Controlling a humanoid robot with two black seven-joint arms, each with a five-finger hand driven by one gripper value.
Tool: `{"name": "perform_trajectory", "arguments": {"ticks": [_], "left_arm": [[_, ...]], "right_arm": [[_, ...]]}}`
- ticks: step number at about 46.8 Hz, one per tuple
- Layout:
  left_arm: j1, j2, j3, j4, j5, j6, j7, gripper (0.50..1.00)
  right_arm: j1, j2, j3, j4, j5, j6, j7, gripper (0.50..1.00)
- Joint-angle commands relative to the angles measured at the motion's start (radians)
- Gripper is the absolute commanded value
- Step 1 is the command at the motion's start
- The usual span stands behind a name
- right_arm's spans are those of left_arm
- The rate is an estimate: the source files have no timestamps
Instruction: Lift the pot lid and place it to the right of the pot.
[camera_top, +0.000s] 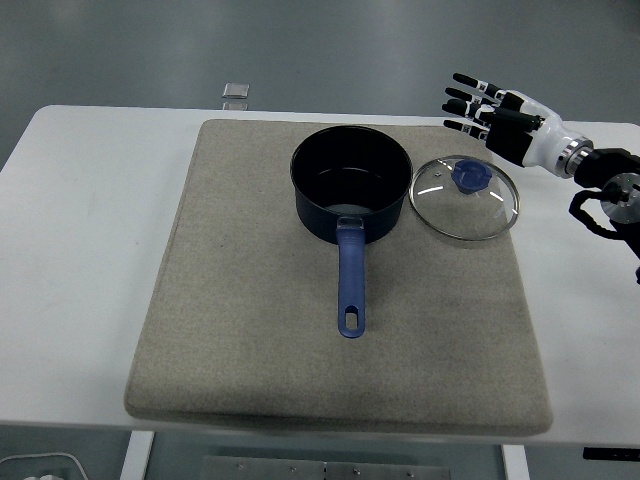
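Note:
A dark blue pot with a blue handle pointing toward the near edge stands uncovered on a beige mat. A glass lid with a blue knob lies flat on the mat just right of the pot. My right hand hovers above and behind the lid near the mat's far right corner. Its fingers are spread and hold nothing. The left arm is out of view.
The mat covers most of the white table. A small clear square object lies beyond the table's far edge.

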Motion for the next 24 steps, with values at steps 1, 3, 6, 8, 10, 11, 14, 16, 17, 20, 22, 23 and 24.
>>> {"name": "perform_trajectory", "arguments": {"ticks": [1, 3, 6, 8, 10, 11, 14, 16, 17, 20, 22, 23, 24], "left_arm": [[0.000, 0.000, 0.000, 0.000, 0.000, 0.000, 0.000, 1.000], [0.000, 0.000, 0.000, 0.000, 0.000, 0.000, 0.000, 1.000], [0.000, 0.000, 0.000, 0.000, 0.000, 0.000, 0.000, 1.000], [0.000, 0.000, 0.000, 0.000, 0.000, 0.000, 0.000, 1.000], [0.000, 0.000, 0.000, 0.000, 0.000, 0.000, 0.000, 1.000], [0.000, 0.000, 0.000, 0.000, 0.000, 0.000, 0.000, 1.000], [0.000, 0.000, 0.000, 0.000, 0.000, 0.000, 0.000, 1.000], [0.000, 0.000, 0.000, 0.000, 0.000, 0.000, 0.000, 1.000], [0.000, 0.000, 0.000, 0.000, 0.000, 0.000, 0.000, 1.000], [0.000, 0.000, 0.000, 0.000, 0.000, 0.000, 0.000, 1.000], [0.000, 0.000, 0.000, 0.000, 0.000, 0.000, 0.000, 1.000], [0.000, 0.000, 0.000, 0.000, 0.000, 0.000, 0.000, 1.000], [0.000, 0.000, 0.000, 0.000, 0.000, 0.000, 0.000, 1.000]], "right_arm": [[0.000, -0.001, 0.000, 0.002, 0.000, 0.002, 0.000, 0.913], [0.000, -0.001, 0.000, 0.000, 0.000, 0.002, 0.000, 0.913], [0.000, -0.001, 0.000, 0.000, 0.000, 0.002, 0.000, 0.913], [0.000, 0.000, 0.000, 0.000, 0.000, 0.002, 0.000, 0.913], [0.000, 0.000, 0.002, 0.002, 0.000, 0.002, 0.000, 0.913], [0.000, 0.002, 0.002, 0.000, 0.002, 0.002, 0.002, 0.913], [0.000, 0.006, 0.020, 0.002, 0.005, 0.002, 0.000, 0.913], [-0.002, 0.009, 0.031, 0.002, 0.005, 0.002, 0.000, 0.913], [-0.002, 0.009, 0.034, 0.002, 0.005, 0.002, 0.000, 0.913], [-0.006, 0.012, 0.036, 0.002, 0.005, 0.002, 0.000, 0.913], [-0.006, 0.015, 0.037, 0.000, 0.005, 0.000, 0.000, 0.913], [-0.006, 0.015, 0.037, 0.000, 0.005, 0.000, 0.000, 0.913], [-0.006, 0.015, 0.036, 0.000, 0.003, 0.000, 0.000, 0.913]]}}
